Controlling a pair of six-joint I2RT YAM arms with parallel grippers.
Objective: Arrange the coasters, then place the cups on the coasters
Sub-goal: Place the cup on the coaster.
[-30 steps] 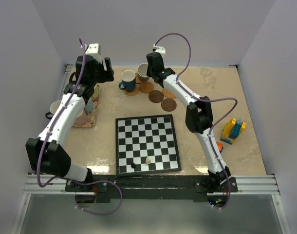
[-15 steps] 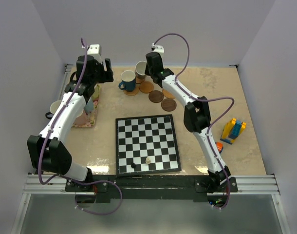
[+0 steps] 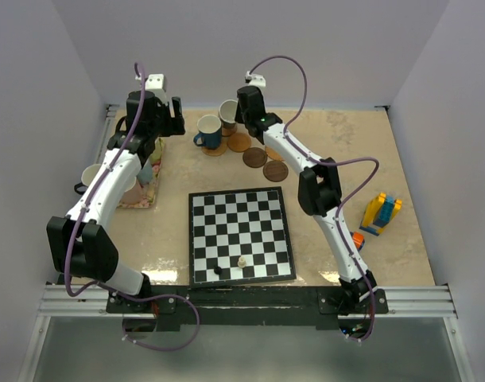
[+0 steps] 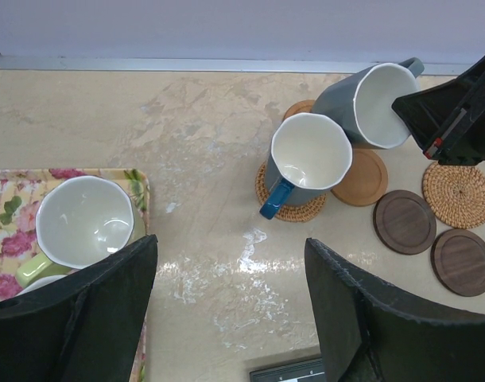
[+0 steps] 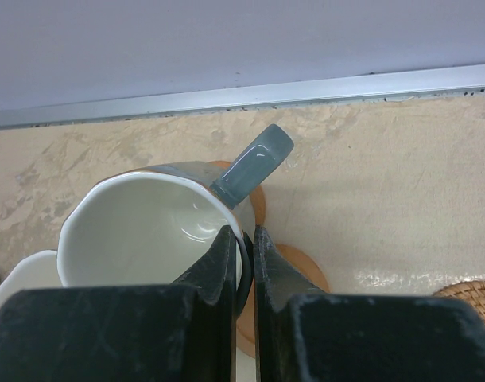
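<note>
Teal cup (image 5: 147, 231): tilted off upright, handle toward the table (image 5: 386, 167)'s far edge.
Right wrist view alone: right gripper (image 5: 244, 239) pinches its rim.
Left gripper (image 4: 230, 274): spread, empty.

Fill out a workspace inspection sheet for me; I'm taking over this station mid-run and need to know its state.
Surface: beige marbled tabletop, whitish smears.
Job's things: dark blue cup on a woven coaster; teal cup gripped; pale green cup on the floral mat; a dark coaster and others bare.
Clutter: chessboard with two pieces; toy blocks.
Grippers: left gripper open, empty; right gripper shut on the teal cup's rim.
Cables: purple cable looped over each arm; no snag seen.
Surroundings: plain walls on three sides; metal rail in front.
</note>
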